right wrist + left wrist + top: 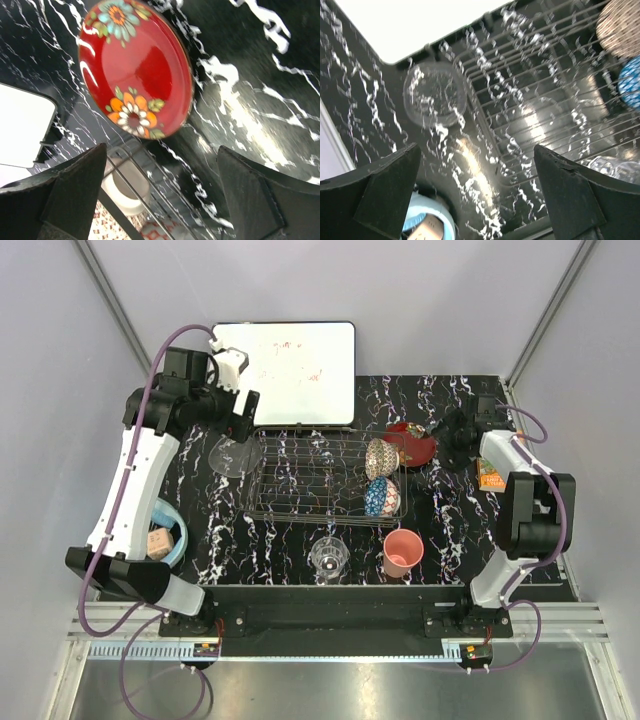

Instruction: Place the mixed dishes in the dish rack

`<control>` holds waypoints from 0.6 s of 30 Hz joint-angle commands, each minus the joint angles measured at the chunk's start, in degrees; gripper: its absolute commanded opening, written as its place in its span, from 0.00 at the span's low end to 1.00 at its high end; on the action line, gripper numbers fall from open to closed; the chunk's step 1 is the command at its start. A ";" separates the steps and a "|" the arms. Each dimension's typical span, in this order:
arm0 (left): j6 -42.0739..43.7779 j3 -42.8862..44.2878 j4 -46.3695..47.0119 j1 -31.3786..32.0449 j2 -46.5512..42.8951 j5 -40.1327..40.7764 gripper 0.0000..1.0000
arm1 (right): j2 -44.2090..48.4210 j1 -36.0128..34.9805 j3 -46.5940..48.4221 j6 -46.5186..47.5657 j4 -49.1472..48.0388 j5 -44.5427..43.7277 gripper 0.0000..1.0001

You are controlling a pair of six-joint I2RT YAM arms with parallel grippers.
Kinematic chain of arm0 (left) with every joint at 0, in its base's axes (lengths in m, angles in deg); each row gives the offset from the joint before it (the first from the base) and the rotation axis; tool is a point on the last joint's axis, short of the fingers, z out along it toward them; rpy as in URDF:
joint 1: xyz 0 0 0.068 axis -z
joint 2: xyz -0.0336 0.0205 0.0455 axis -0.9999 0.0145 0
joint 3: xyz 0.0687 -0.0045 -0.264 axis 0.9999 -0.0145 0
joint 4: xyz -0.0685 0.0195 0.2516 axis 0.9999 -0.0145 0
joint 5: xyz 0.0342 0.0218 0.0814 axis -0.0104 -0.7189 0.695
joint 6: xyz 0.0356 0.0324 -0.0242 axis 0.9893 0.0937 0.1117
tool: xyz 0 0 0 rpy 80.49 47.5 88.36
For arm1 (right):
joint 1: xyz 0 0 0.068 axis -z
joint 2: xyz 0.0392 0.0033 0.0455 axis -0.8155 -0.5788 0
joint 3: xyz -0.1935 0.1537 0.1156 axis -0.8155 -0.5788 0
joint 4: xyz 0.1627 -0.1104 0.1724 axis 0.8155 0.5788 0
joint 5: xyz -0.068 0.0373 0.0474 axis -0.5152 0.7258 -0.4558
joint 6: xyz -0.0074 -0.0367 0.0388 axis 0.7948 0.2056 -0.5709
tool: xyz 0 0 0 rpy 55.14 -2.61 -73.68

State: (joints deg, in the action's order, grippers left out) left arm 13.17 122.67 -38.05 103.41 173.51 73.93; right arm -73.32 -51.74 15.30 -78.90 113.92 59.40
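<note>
The wire dish rack [320,478] stands mid-table. In its right end stand the beige netted bowl [380,457] and the blue mosaic bowl [381,497]. The red patterned bowl [413,444] lies on the table right of the rack and fills the right wrist view [135,67]. The clear glass plate [234,454] lies left of the rack, also in the left wrist view [435,95]. The glass tumbler [328,557] and pink cup [402,551] stand in front of the rack. My left gripper [243,416] hangs open above the plate. My right gripper [452,436] is open beside the red bowl.
A white whiteboard [285,372] lies behind the rack. A light blue round tub with a wooden block in it lies at the near left. An orange book [490,476] lies at the right edge. The table is black marble-patterned.
</note>
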 commanded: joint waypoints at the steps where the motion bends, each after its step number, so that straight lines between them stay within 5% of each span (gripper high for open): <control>1: 1.60 -3.60 2.95 -1.58 -3.05 1.95 0.99 | -2.57 0.09 2.25 0.11 -4.26 0.90 0.96; 18: 1.78 -12.92 3.56 -1.85 -10.26 3.09 0.99 | -9.87 0.18 1.37 -1.91 -9.36 -2.89 0.91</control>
State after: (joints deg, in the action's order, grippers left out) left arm 14.48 111.00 -36.83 101.79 165.68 75.90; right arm -81.89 -51.67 15.67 -79.76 107.61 57.81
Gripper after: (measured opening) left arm 0.987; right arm 0.918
